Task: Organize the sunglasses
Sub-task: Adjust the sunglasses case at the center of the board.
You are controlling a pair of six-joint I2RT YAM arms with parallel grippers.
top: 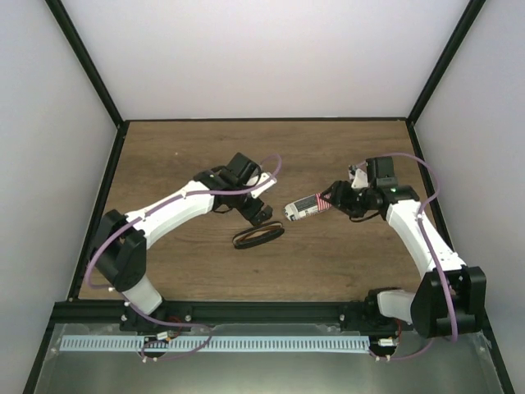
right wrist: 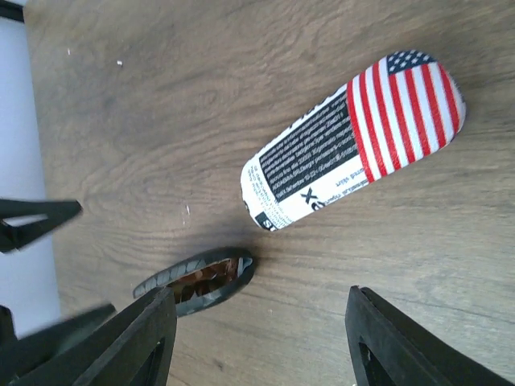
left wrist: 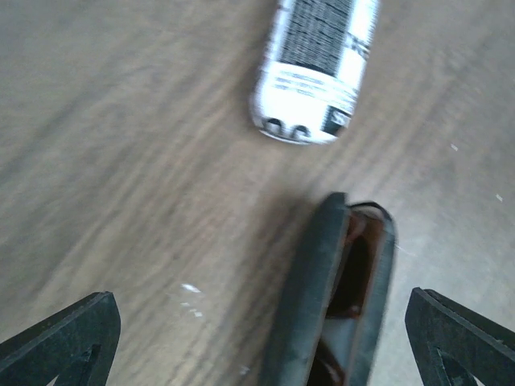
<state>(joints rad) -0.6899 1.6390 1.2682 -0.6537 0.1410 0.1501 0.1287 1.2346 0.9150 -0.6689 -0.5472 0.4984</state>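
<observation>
Looking at a folded pair of sunglasses (left wrist: 322, 281) lying flat on the wooden table (top: 180, 164), just off the white label end of the striped case (right wrist: 354, 153), on the side nearer the arm bases and not touching the case. Handling guess: very light, with a thin, stiff frame and smooth amber lenses, so probably slippery, easy to flick away or scratch, and nothing to squeeze hard. Best bet for a hold: across the folded stack near the bridge, pinching frame and tucked temples together, rather than pressing on a lens or hooking a single temple tip. As for the left gripper (left wrist: 259, 310): spread about as wide as possible, holding nothing, hovering right over the sunglasses beside the case's label end. From the left wrist view: sunglasses lengthwise between both fingers (left wrist: 64, 342), clear of each, noticeably closer to one than the other, so probably worth re-centring before any close. As for the right gripper (right wrist: 259, 305): also parted wide and empty, up beside the case, with the case lying beyond the fingertips (right wrist: 402, 346) rather than between them, and the sunglasses out ahead too, a little past the label end. No touching anywhere, going by these views. No telling whether to call the case open or shut either.
</observation>
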